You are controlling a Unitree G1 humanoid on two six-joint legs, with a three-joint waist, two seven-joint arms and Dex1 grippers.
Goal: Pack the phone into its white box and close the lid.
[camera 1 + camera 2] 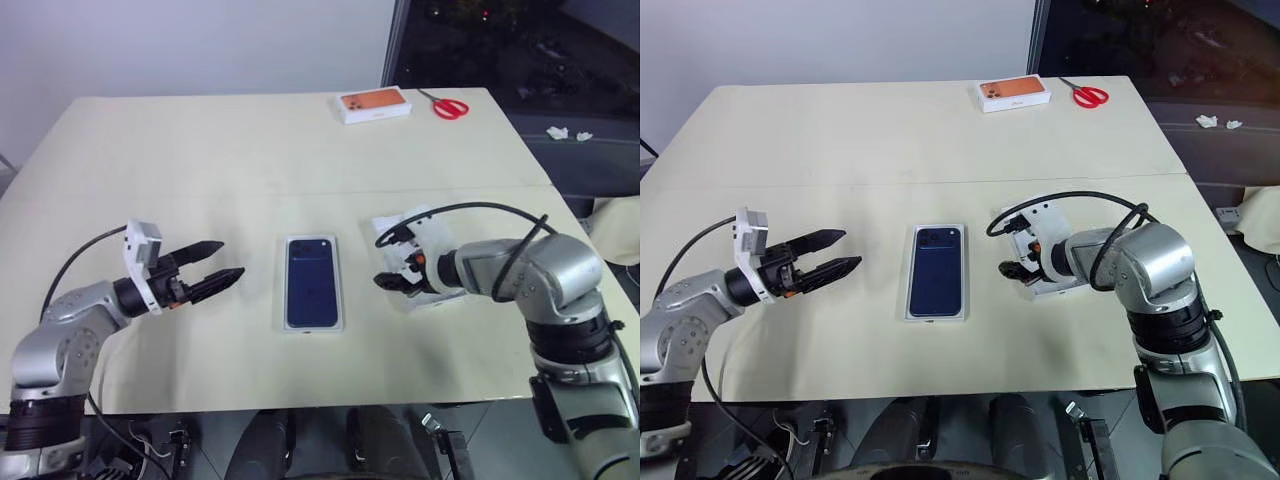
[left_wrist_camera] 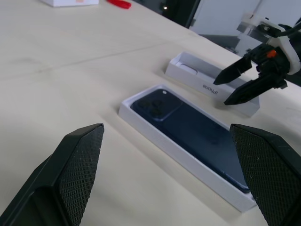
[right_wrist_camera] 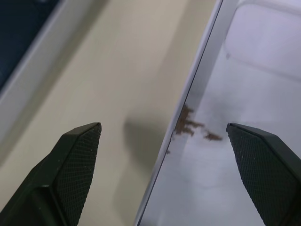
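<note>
The phone (image 1: 312, 282) lies back-up inside the white box (image 1: 281, 292), mid-table. The lid (image 2: 207, 81) lies open-side up just beside the box, on its right, with a thin insert inside it. The right gripper (image 1: 392, 268) hangs over the lid's near edge, fingers spread, holding nothing. The left gripper (image 1: 221, 265) hovers on the box's left, fingers spread, empty.

Likely handling: the lid is light, stiff cardboard with slick faces and crushable walls, so pinch one long wall lightly, flip it, and lower it squarely. The phone is glassy, fragile and already seated.
</note>
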